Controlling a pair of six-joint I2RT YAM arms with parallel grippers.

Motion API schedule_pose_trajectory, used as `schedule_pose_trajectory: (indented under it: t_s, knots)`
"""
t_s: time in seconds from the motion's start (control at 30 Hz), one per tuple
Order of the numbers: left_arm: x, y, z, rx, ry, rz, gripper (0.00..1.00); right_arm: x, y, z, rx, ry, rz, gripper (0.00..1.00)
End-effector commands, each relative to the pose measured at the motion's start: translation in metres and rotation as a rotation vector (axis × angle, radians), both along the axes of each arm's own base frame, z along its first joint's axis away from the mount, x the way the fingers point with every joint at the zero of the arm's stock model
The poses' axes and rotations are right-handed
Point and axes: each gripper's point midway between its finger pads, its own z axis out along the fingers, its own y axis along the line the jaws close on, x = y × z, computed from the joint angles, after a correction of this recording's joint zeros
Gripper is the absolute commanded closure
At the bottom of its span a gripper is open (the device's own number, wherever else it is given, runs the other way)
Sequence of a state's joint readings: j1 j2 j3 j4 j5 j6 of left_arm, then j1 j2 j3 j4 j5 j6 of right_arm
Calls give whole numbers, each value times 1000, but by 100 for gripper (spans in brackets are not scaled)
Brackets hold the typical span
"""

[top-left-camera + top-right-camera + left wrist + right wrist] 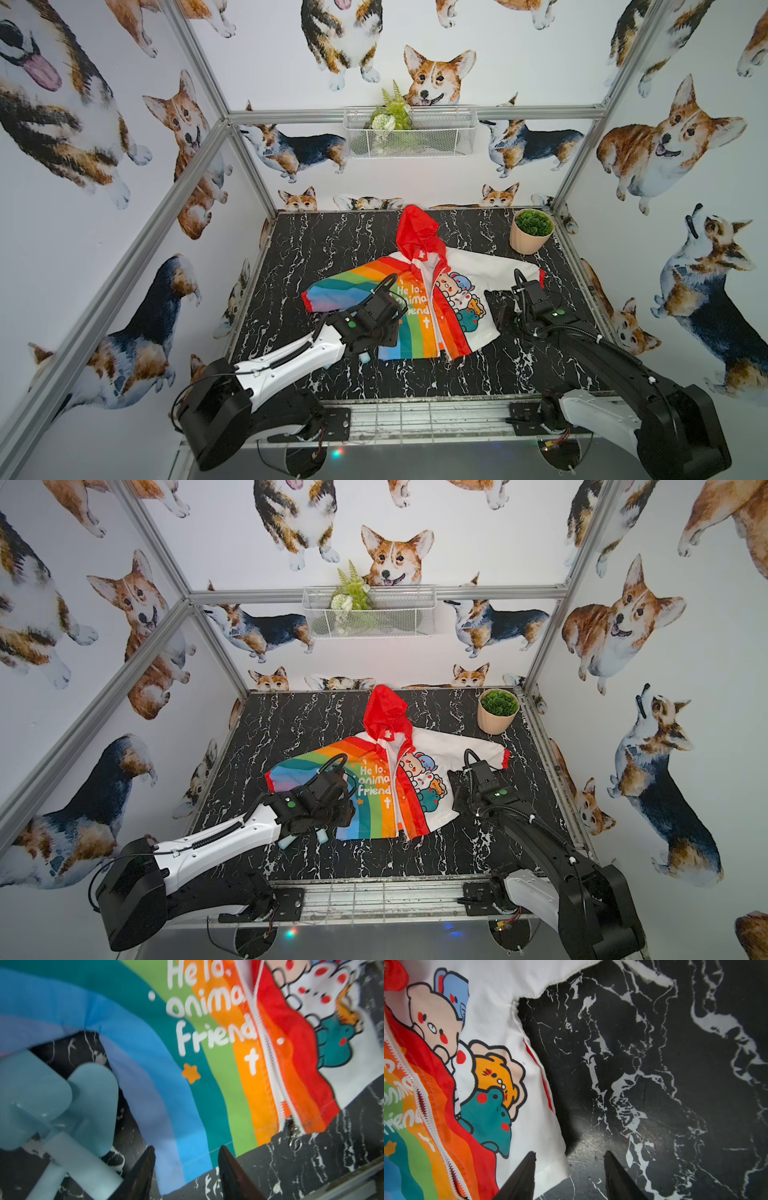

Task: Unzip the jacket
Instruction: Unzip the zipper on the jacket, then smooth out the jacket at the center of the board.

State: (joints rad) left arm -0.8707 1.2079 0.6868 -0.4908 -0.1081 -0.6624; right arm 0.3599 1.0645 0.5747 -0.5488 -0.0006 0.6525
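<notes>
Left gripper [187, 1148] by hem [245, 1142]; jacket [415, 303] lengthwise, hood [415, 232] far.

I work over a black marble-patterned tabletop [332, 249] with white veins. A small hooded jacket [419, 303] lies flat near its middle, with the red hood toward the back wall, a rainbow half, a white cartoon half, and both sleeves spread. A beige ribbed pot [531, 245] holding a green plant stands upright at the far corner on my right, near the white sleeve.
</notes>
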Motion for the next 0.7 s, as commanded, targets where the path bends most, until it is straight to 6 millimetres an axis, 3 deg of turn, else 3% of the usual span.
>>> schedule_pose_trajectory:
  t_s: [0.0,0.3,0.47,0.67]
  knots:
    - [-17,13,-20,54,61,88,49,-6,-7,-6,-42,35,2,46]
    - [-26,28,-39,179,89,132,39,-12,0,-9,-13,55,50,38]
    - [-26,26,-48,178,97,134,47,-14,16,-11,53,80,107,38]
    - [-28,24,-57,158,110,145,67,-15,21,-21,12,135,141,39]
